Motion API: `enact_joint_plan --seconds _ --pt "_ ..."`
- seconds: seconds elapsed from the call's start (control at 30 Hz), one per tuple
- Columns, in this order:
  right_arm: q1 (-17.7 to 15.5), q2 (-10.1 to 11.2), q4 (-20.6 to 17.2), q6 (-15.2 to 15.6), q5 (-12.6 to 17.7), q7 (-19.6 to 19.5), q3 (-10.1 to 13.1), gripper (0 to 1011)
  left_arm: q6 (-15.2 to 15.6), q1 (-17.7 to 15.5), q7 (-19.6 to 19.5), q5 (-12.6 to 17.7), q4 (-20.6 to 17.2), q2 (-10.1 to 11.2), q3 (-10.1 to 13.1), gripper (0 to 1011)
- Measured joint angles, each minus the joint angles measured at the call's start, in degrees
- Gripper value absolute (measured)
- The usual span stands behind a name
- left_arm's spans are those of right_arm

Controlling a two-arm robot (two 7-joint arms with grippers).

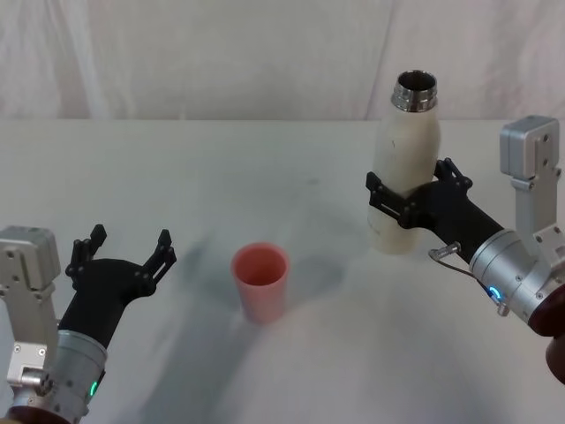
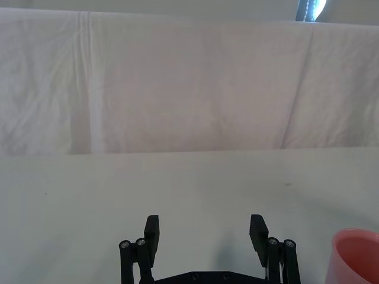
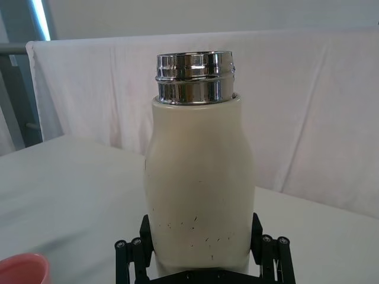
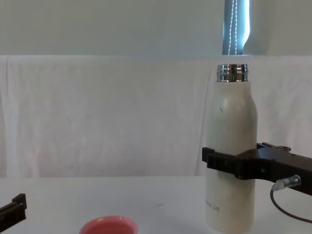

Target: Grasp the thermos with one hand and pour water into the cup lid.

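One tall cream-white cylindrical thermos (image 1: pixel 405 172) with a shiny threaded steel neck and one small salmon-pink cup lid (image 1: pixel 260 281) are sitting on the pale tabletop (image 1: pixel 221 177), and two black grippers are working over it. The thermos is standing upright at the right side of the table, its neck uncapped, well apart from the cup lid, which is resting open side up near the middle front.

In the chest view the cup lid (image 4: pixel 108 225) is showing just its rim at the bottom edge, and the base of the thermos (image 4: pixel 230 146) is running close to that edge too. In the right wrist view the thermos (image 3: pixel 198 189) is blocking most of the scene and its lower body is cut off behind the gripper frame, while a sliver of the cup lid (image 3: pixel 22 267) is peeking in at a corner. The left wrist view is catching part of the cup lid (image 2: pixel 355 255) at its edge.

The right gripper (image 1: pixel 411 196) is reaching in from the right, roughly level, with its fingers clamped around the middle of the thermos body. The left gripper (image 1: pixel 125 250) is hovering low at the front left, pointing forward, fingers spread wide and holding nothing, beside the cup lid but apart from it.
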Motion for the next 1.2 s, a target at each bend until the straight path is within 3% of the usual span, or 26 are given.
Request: enact_joint_plan --seconds 0.5,1.2 --pt "0.6 2.1 0.8 -2.4 -0.9 -3.2 -2.4 951 0.0 0.0 0.0 0.0 0.0 0.0 0.0 1001" --pt "3.5 0.7 6.6 -4.5 1.4 -4.1 -4.2 951 0.0 0.0 0.0 0.0 0.0 0.0 0.0 1001"
